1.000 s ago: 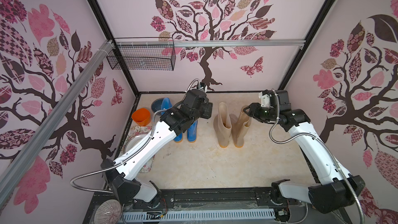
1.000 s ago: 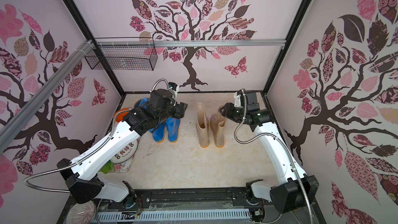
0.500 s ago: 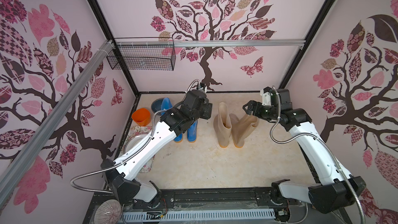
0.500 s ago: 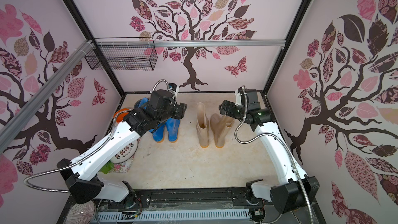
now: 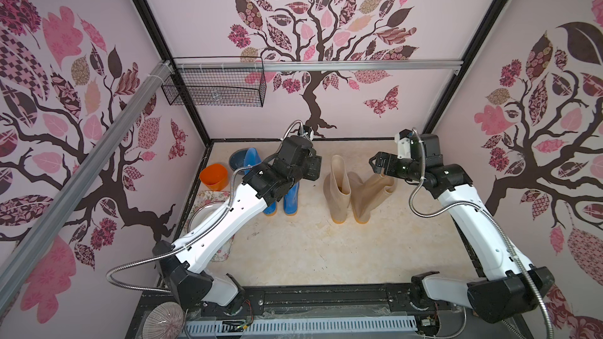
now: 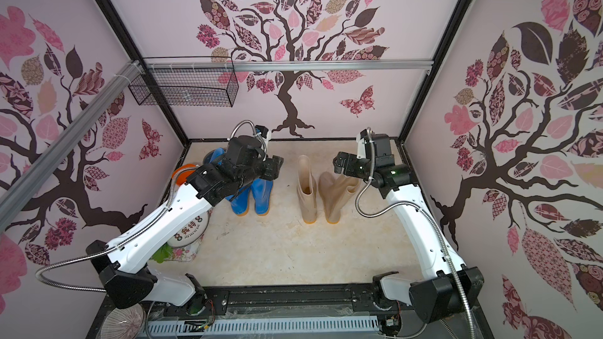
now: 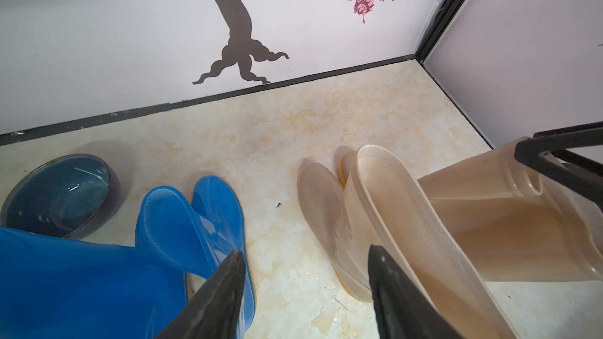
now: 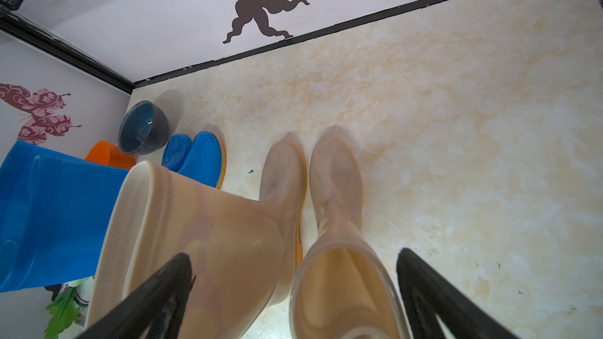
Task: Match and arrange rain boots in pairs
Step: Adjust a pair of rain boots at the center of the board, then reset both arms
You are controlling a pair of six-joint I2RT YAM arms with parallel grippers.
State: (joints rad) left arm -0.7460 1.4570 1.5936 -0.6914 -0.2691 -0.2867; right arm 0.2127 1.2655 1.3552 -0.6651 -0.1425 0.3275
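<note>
Right claw [image 5: 375,164] has let go of the leaning tan boot [image 5: 367,194].

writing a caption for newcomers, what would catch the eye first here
Two matched pairs stand in the middle: blue boots under the left arm, beige boots beside them. One beige boot sags, shaft folded toward the open right claw above it. Pink tree decals cover the walls.

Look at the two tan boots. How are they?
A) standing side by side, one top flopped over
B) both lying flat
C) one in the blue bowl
A: the upright tan boot and the bent tan boot stand side by side on their soles, the bent one's top flopped sideways.
</note>
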